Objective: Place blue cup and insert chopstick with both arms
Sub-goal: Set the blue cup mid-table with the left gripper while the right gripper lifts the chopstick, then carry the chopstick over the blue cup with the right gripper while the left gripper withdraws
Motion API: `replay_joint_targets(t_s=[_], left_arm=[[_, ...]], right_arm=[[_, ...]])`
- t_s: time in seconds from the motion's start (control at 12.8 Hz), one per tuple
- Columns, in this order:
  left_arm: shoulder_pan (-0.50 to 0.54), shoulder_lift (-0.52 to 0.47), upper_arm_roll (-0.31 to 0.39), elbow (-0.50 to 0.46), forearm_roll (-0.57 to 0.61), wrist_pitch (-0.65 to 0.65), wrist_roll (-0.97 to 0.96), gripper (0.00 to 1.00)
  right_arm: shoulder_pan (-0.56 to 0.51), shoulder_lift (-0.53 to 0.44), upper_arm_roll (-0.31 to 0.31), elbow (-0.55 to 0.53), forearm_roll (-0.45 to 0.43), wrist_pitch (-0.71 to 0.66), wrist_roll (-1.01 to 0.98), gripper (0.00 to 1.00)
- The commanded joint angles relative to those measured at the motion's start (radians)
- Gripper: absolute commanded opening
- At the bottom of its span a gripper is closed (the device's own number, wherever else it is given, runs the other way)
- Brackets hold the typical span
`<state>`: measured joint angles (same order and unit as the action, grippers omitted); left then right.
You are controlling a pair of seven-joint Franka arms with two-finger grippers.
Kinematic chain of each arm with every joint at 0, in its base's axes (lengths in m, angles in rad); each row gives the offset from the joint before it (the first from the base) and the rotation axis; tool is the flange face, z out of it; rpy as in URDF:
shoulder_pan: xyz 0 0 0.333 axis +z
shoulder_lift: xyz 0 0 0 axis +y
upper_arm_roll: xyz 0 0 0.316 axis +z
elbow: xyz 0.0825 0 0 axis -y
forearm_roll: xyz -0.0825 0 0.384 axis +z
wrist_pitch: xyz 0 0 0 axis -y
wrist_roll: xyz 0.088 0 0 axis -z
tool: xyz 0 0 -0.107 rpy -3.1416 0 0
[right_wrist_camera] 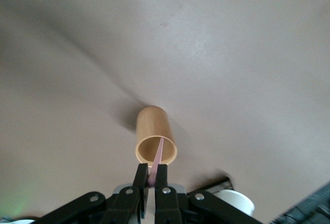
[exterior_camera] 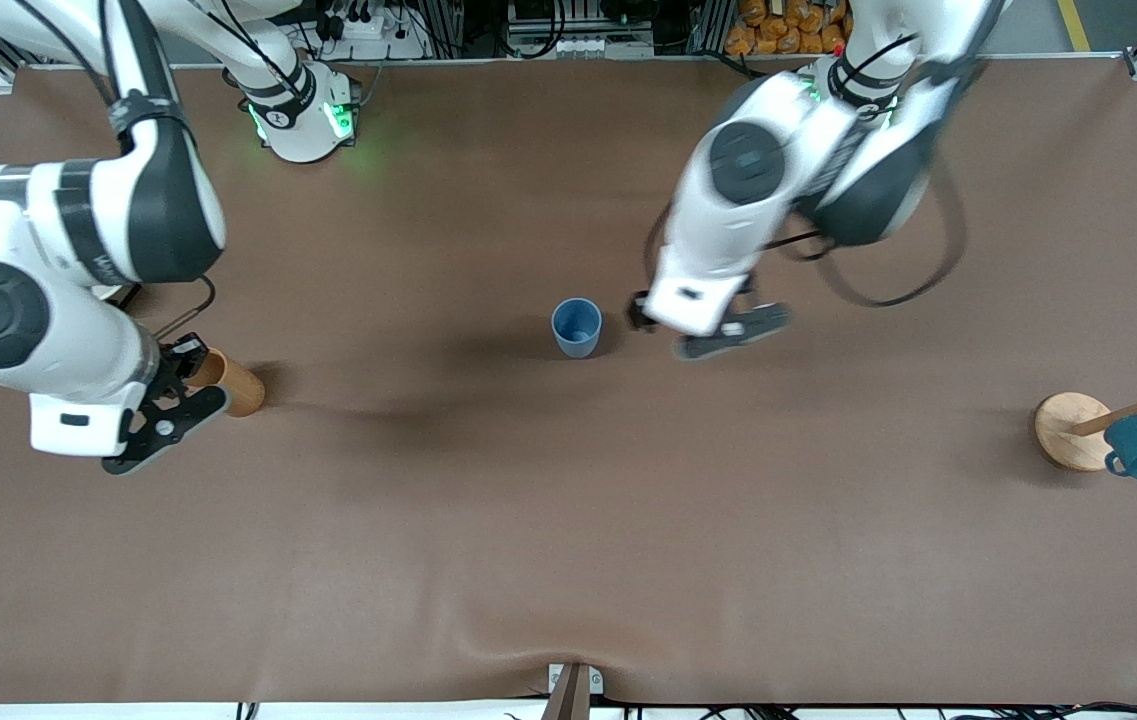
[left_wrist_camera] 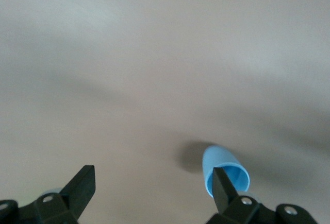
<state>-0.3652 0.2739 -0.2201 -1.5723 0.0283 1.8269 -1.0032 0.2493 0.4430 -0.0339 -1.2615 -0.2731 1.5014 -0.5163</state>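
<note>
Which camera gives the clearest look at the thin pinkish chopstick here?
The right wrist view: the thin pale pinkish-tan chopstick is pinched in the shut right gripper, its tip over the mouth of the brown wooden cylinder cup. The front view does not show the stick clearly; the left wrist view does not show it at all.

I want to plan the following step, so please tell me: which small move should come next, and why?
Probably the right claw should carry the chopstick over to the blue cup. It is shut on the stick, whose tip is clear above the wooden cup. The blue cup stands upright mid-table, and the open left claw is beside it.
</note>
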Motion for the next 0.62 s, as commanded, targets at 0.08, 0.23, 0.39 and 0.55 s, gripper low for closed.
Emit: replay_joint_targets(t_s=[0.08, 0.23, 0.39, 0.55], left_arm=[[0.167, -0.056, -0.012, 0.069, 0.024, -0.116, 0.084, 1.00], [0.253, -0.073, -0.012, 0.113, 0.024, -0.159, 0.190, 1.00], [0.345, -0.108, -0.013, 0.117, 0.024, -0.173, 0.305, 1.00], [0.426, -0.137, -0.012, 0.115, 0.024, -0.179, 0.443, 1.00]], right_arm=[[0.074, -0.009, -0.008, 0.011, -0.090, -0.027, -0.002, 0.00], [0.071, -0.010, -0.001, 0.030, -0.057, -0.017, -0.001, 0.00], [0.074, -0.010, -0.003, 0.048, 0.036, -0.012, 0.030, 0.00], [0.097, -0.010, -0.001, 0.054, 0.106, 0.019, 0.105, 0.00]])
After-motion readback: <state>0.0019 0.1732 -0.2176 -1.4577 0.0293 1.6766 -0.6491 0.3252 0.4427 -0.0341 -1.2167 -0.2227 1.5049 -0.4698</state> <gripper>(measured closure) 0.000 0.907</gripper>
